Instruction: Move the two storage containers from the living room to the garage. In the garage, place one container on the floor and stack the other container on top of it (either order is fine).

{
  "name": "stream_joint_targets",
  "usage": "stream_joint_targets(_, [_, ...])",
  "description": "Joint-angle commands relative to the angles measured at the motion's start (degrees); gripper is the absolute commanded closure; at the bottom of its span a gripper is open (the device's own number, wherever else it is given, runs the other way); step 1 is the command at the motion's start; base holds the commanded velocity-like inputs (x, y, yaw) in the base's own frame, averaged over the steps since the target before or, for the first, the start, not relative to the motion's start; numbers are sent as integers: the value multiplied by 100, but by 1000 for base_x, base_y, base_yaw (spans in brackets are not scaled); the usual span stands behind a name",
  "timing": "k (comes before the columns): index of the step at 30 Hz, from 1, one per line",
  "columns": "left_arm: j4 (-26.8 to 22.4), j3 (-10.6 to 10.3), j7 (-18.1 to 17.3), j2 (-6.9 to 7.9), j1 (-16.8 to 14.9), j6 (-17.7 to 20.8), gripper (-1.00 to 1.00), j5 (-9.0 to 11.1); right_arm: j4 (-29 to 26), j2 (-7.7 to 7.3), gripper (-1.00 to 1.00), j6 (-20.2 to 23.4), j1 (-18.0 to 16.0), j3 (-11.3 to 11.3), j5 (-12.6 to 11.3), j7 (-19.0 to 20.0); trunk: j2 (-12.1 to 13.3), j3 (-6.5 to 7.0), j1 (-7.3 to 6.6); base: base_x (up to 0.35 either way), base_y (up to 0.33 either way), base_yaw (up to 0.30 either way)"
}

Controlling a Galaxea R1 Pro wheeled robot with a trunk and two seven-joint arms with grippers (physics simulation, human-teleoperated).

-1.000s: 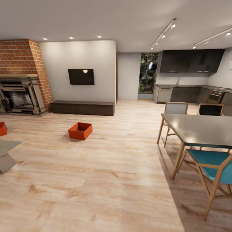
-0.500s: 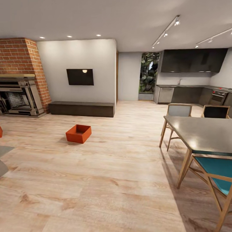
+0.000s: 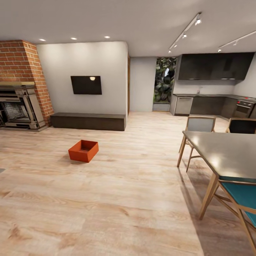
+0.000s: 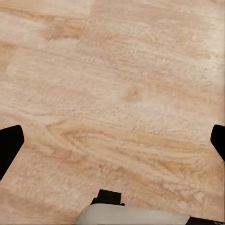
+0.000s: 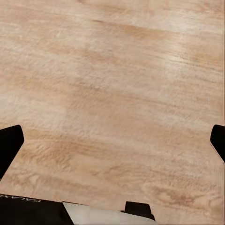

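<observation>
Living room, transit leg: one storage container (image 3: 83, 150) ahead, nothing in hand

We see the orange-red bin sitting open side up on the wood plank floor (image 3: 135, 199), in front of the dark low bench (image 3: 88, 121) and nearer to us than it, with the brick fireplace (image 3: 21, 83) off to the bench's left and the dining table (image 3: 224, 153) well apart on the bench's right. It rests flat and free of furniture, so we judge both arms can reach its walls once the base closes in. Left gripper (image 4: 112, 140) and right gripper (image 5: 112, 140) both point down at bare planks with fingertips spread wide and nothing between them, presumably kept apart for driving. We judge the task barely begun; a second bin noted earlier, at the far left
</observation>
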Motion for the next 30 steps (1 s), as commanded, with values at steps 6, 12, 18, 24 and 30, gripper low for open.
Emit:
stream_joint_targets(6, [22, 23, 12, 5, -9, -34, -100, -14, 4, 0, -100, -14, -4, -2, 24, 0, -3, -6, 3, 326, -78, 0])
stream_joint_targets(12, [18, 23, 12, 5, -9, -34, -100, -14, 4, 0, -100, -14, -4, -2, 24, -2, -3, -6, 3, 326, -78, 0])
stream_joint_targets(18, [21, 23, 12, 4, -9, -32, -100, -14, 4, 0, -100, -14, -4, -2, 24, -3, -3, -6, 3, 325, -78, 0])
stream_joint_targets(24, [21, 23, 12, 1, -9, -33, -100, -14, 4, 0, -100, -14, -4, -2, 24, -5, -3, -6, 3, 325, -76, 0])
stream_joint_targets(30, [20, 23, 12, -1, -9, -34, -100, -14, 4, 0, -100, -14, -4, -2, 24, -3, -3, -6, 3, 325, -56, 0])
